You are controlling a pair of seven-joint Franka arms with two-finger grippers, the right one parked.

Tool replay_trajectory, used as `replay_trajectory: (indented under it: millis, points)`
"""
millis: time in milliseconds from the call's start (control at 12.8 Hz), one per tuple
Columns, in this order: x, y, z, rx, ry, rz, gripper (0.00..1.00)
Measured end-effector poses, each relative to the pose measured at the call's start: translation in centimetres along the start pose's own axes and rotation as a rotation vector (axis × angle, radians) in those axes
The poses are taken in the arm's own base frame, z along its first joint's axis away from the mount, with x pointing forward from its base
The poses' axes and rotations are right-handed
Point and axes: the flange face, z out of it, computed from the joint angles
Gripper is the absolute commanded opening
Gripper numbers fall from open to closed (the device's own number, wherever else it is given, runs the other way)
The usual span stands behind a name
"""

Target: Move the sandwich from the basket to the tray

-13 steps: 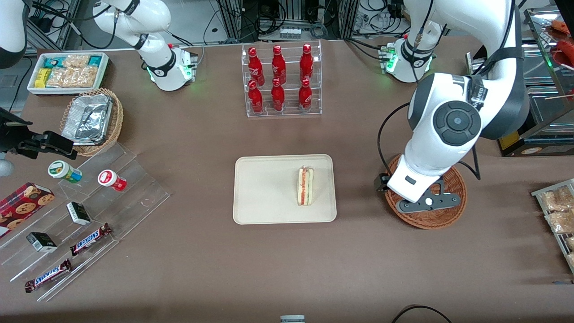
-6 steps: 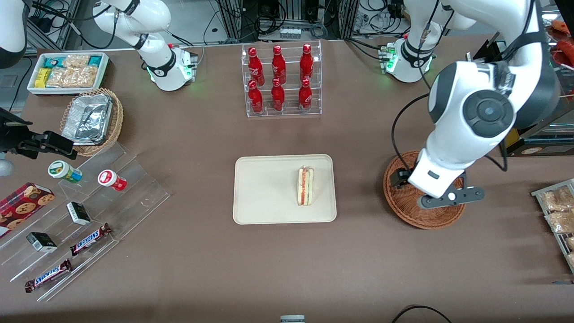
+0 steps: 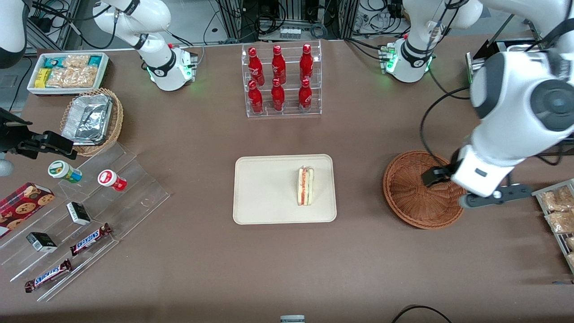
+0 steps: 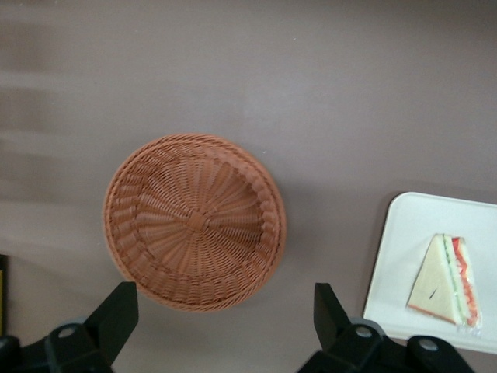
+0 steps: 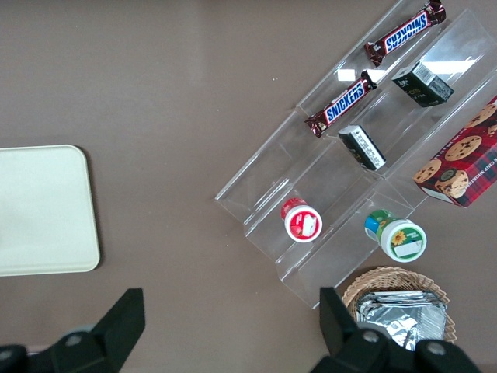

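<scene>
Since a second ago the left arm has swung away from above the basket (image 3: 419, 190) toward the working arm's end of the table (image 3: 202, 260), so the woven bowl, half hidden under the wrist then, now shows almost whole and bare inside; the gripper (image 3: 486, 197) hangs over the basket's rim on that side, raised off the wicker; its jaws stand wide apart in the wrist view, fingertips (image 4: 116, 307) spread to either side of the basket's edge, with nothing held between them; the sandwich (image 3: 306, 185) has not shifted; it lies on the tray (image 3: 264, 188), toward the tray's edge nearest the basket, resting on its broad face with the red filling stripe showing along one side; the wrist camera confirms this, with the sandwich (image 4: 446, 281) sitting well inside the tray's (image 4: 404, 256) rim and the basket (image 4: 194, 221) empty; judged from how things lie, the transfer itself looks done, and the arm's sideways drift reads as a retreat to a rest pose, not a new reach; nothing seems left but to clear the workspace, and the only risk I see is the wrist brushing the basket rim as it goes.
</scene>
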Motion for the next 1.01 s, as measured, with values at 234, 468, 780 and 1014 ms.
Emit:
replay_trajectory:
  millis: [234,468,780,1014]
  points:
    - [-0.3,-4.6,-2.2,-0.036,-0.033,0.029,1.0]
    - [-1.6,-9.3,-4.9,-0.062,-0.062,0.025,1.0]
    - [-4.1,-11.8,-7.7,-0.057,-0.094,0.05,1.0]
    - [-5.3,-12.4,-8.7,-0.057,-0.117,0.049,1.0]
